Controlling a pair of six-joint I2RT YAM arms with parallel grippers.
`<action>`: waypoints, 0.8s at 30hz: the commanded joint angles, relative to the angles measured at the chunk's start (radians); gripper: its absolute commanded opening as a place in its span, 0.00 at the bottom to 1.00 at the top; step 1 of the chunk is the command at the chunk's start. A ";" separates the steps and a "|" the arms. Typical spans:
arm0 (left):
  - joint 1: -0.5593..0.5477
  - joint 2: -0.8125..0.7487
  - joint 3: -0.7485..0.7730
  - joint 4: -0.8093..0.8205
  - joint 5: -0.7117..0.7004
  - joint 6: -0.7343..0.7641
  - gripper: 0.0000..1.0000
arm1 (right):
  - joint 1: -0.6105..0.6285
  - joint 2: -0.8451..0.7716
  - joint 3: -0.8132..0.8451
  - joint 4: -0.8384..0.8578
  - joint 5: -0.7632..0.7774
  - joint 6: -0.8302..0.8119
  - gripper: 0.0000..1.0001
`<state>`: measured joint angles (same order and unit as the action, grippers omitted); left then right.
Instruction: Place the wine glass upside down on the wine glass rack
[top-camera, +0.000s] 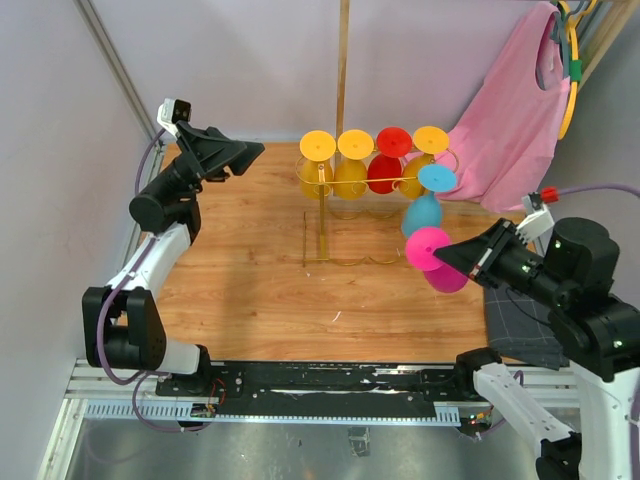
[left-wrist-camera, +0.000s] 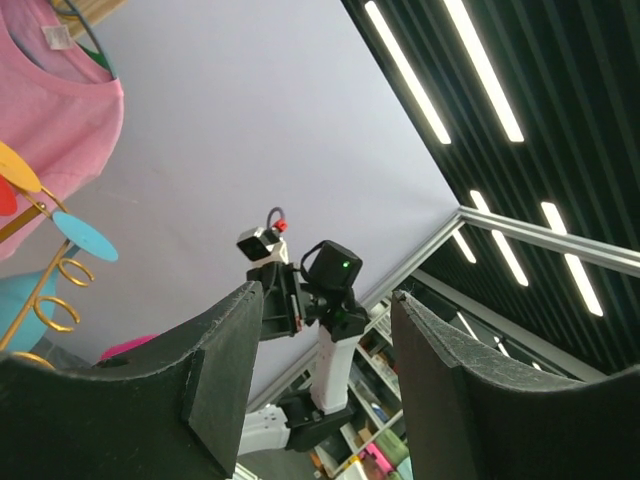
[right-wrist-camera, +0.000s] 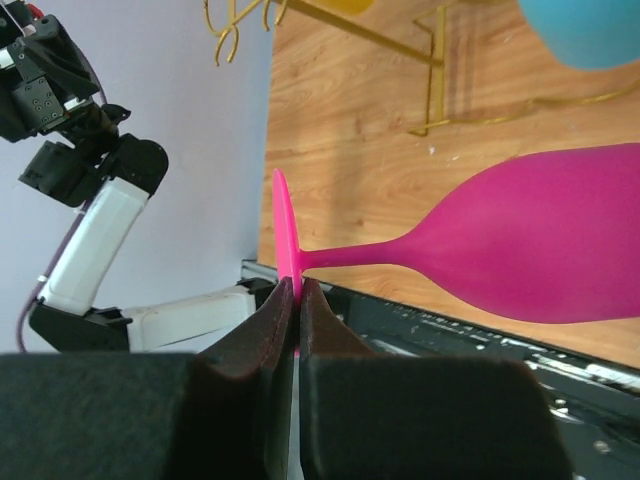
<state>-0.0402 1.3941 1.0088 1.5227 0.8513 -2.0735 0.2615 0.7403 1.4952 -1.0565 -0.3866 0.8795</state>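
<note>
My right gripper (top-camera: 462, 255) is shut on the flat foot of a magenta wine glass (top-camera: 436, 259) and holds it in the air at the table's right, foot up and bowl hanging down. In the right wrist view the gripper (right-wrist-camera: 297, 290) pinches the foot's edge, and the glass (right-wrist-camera: 540, 240) has its bowl to the right. The gold wire rack (top-camera: 345, 215) stands at the back centre with several yellow, red and blue glasses hung upside down; the blue glass (top-camera: 422, 212) is just behind the magenta one. My left gripper (top-camera: 245, 152) is open and empty, raised at the far left.
A tall pole (top-camera: 342, 70) rises behind the rack. A pink shirt (top-camera: 515, 110) hangs at the back right. A dark cloth (top-camera: 520, 320) lies at the table's right edge. The left wrist view (left-wrist-camera: 325, 335) looks at the wall and ceiling.
</note>
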 joint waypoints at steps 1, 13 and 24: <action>0.010 -0.044 -0.006 0.241 0.011 -0.168 0.58 | -0.009 -0.049 -0.139 0.218 -0.112 0.192 0.01; 0.010 -0.065 0.000 0.195 0.020 -0.145 0.58 | -0.021 -0.116 -0.468 0.649 -0.136 0.475 0.01; 0.010 -0.066 0.008 0.170 0.022 -0.131 0.58 | -0.095 -0.073 -0.546 0.825 -0.146 0.587 0.01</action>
<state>-0.0395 1.3476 1.0023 1.5234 0.8589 -2.0735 0.2008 0.6521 0.9619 -0.3504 -0.5098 1.4036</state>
